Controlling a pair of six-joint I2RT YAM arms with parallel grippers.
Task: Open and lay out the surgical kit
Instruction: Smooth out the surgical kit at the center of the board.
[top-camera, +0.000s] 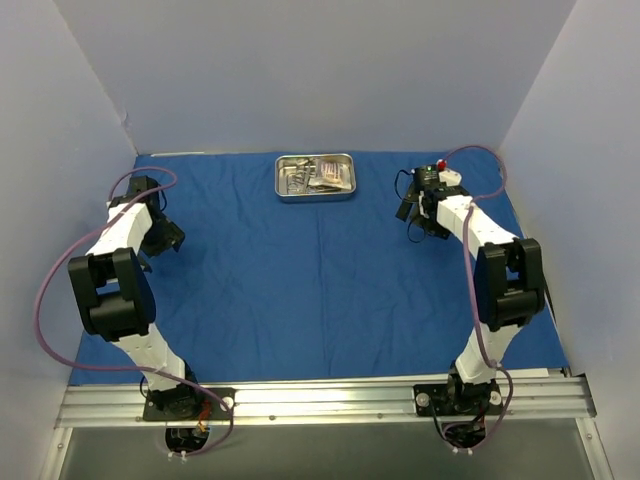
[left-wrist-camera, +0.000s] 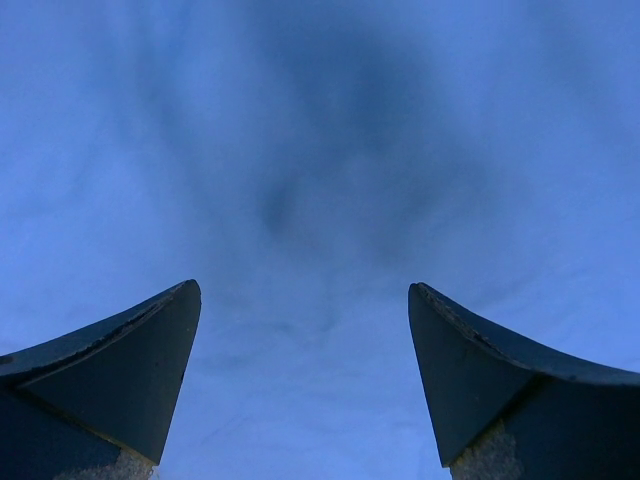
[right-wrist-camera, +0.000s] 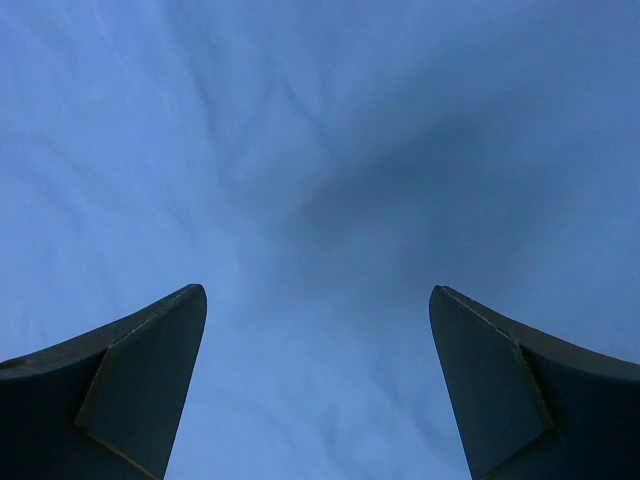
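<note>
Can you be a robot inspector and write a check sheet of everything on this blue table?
Surface: blue cloth spread flat, lightly creased.
Job's things: steel tray at the far middle of the cloth, silver instruments inside it.
Clutter: nothing seen.
Grippers: left gripper open over bare cloth; right gripper open over bare cloth; both hold nothing.
Cables: purple cable loops beside the left arm, another beside the right.
Surroundings: pale walls on three sides; metal rail at the near edge.
</note>
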